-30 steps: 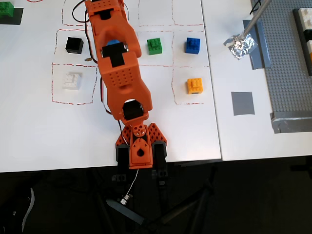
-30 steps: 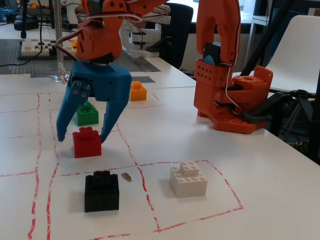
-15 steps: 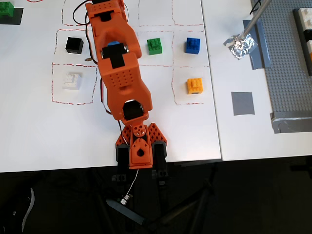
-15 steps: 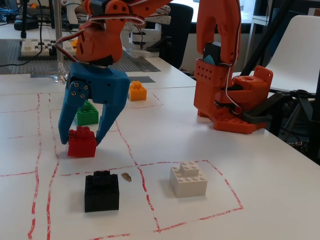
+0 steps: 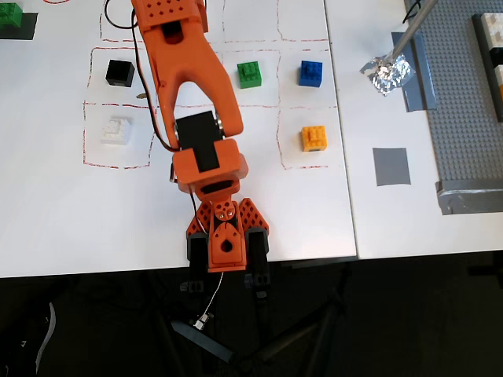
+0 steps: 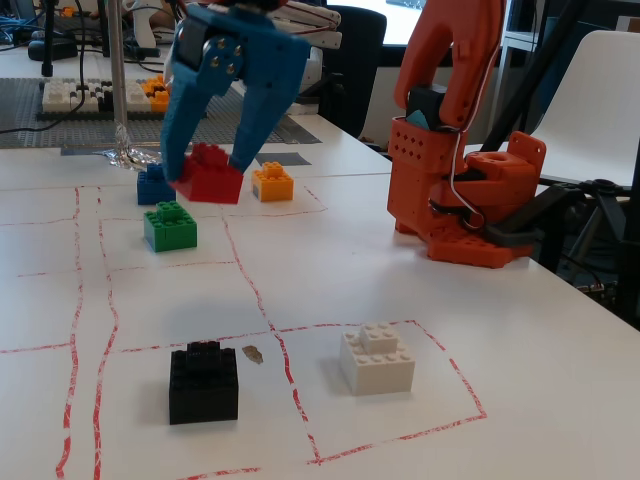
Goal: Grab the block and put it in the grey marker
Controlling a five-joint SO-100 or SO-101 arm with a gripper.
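The end effector (image 6: 205,175) is closed on the block (image 6: 210,180), its two blue fingers pinching the red brick at the sides. The block tilts a little and hangs clear above the counter (image 6: 420,330). In the overhead view the arm covers both, so neither shows there.

By my reading, the grab is done and the carry is in hand. The next move calls for a swing toward the grey marker (image 5: 391,166), which lies well apart from the end effector, off the white sheet toward the right edge of the overhead view, then a lowering and release onto the patch.

Just below and beside the held block in the fixed view sit the blue brick (image 6: 153,185), the orange brick (image 6: 272,183) and the green brick (image 6: 170,226). The blue and orange ones lie roughly between the end effector and the marker, so the block should stay lifted over them. Farther off stand a black brick (image 6: 204,382) and a white brick (image 6: 377,357). Near the marker, a foil-wrapped pole foot (image 5: 387,72) could crowd the approach.
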